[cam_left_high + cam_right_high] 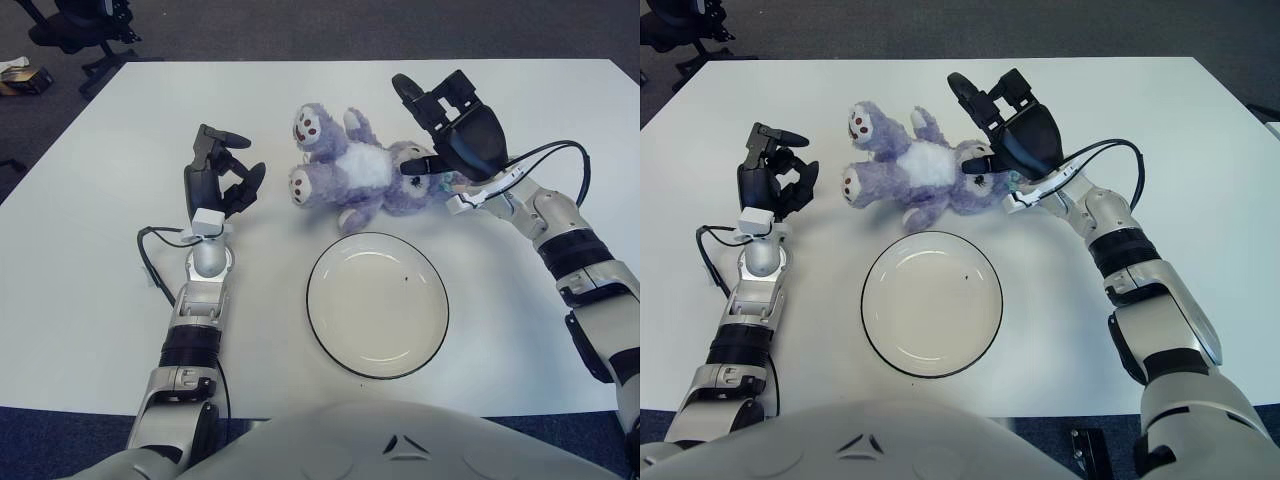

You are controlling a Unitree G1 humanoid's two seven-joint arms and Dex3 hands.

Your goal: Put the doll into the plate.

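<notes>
A purple plush doll with a white belly (pixel 355 170) is lying with its head end under the right hand (pixel 452 135), whose black fingers (pixel 418 166) are opening around the head while the upper fingers are arching open above it. The doll is lying on its back on the white rectangular table (pixel 90 290), its round-soled feet pointing toward the robot's left, its lower edge just beyond the far rim of the round white plate with a dark rim (pixel 377 304), apart from it as far as can be told. The plate is sitting near the table's front edge, its inside bare apart from a small dark speck. The left hand (pixel 220 180) is being held upright to the left of the doll, near its feet but not touching them, fingers loosely curled and grasping nothing. Broad bare table is lying open on both outer sides and behind the doll toward the far edge.
</notes>
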